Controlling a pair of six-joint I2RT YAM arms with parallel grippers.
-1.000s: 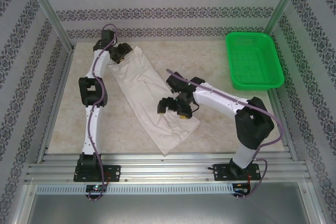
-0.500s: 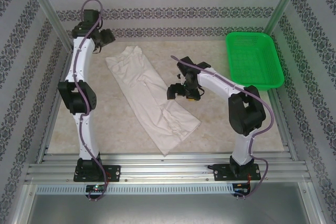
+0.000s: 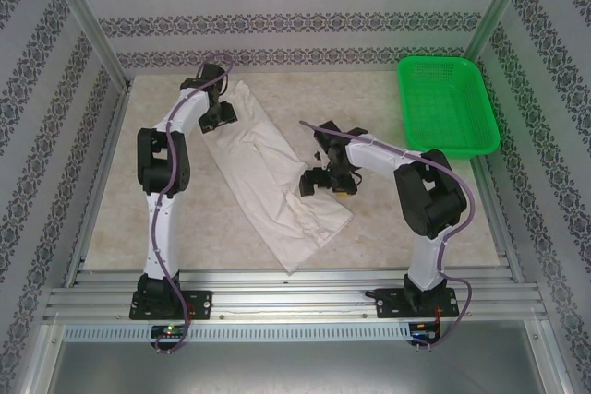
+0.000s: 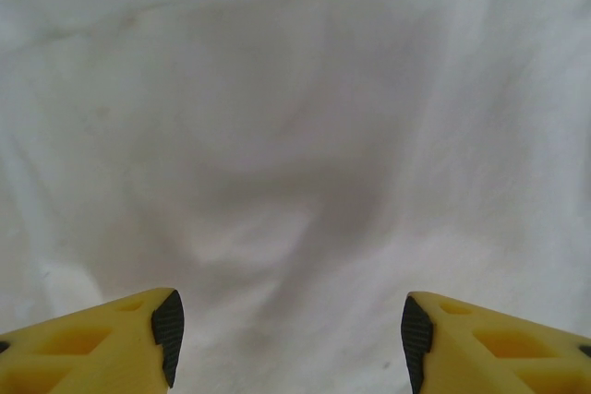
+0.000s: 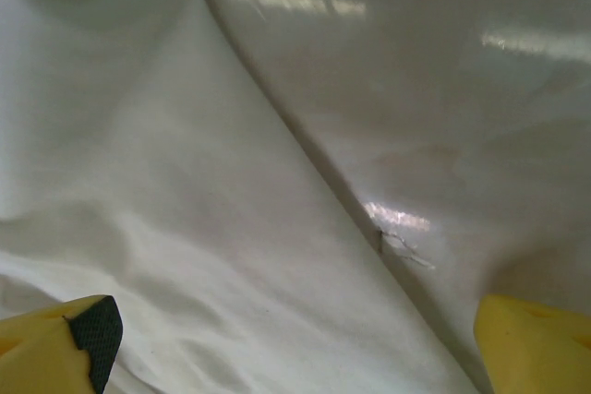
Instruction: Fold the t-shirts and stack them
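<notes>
Folding looked about half done: the t-shirt lay as a long strip slanting across the table, no bundle or stack yet, left gripper spread open over its far end, right gripper gaping wide at its right edge, seemingly holding nothing.

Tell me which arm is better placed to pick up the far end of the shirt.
Probably left: the left end effector hangs open over the far end of the shirt; the right end effector is open at the shirt's right edge, nearer the front.
</notes>
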